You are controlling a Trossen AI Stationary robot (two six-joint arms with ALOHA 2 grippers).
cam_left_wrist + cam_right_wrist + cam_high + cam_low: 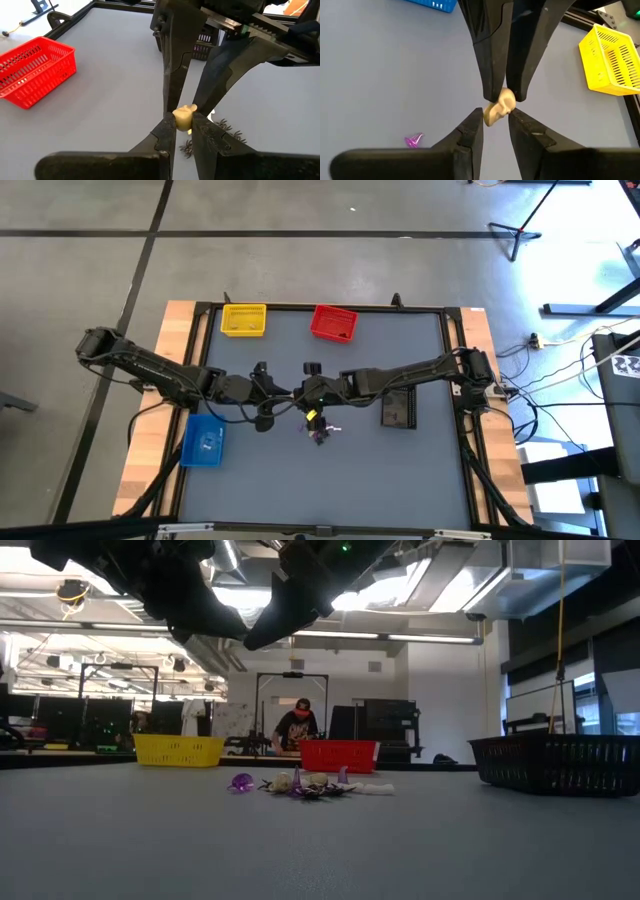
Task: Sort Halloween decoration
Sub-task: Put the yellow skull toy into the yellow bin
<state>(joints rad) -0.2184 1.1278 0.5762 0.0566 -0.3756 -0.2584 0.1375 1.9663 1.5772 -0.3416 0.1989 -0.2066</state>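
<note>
I see the pale tan skull (183, 118) pinched by both grippers, fingertips meeting head-on above the trinket pile (305, 785): left gripper (184, 125) and right gripper (496, 117) equally near it

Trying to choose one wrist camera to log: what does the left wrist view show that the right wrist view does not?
Only the left wrist view: the red bin, the black bin behind the arms, and the dark spider trinkets on the table.
Only the right wrist view: the yellow bin, an edge of the blue bin, and a purple trinket.
Both: the pale tan skull trinket pinched in the left gripper jaws, with the right gripper meeting it from the opposite side.
</note>
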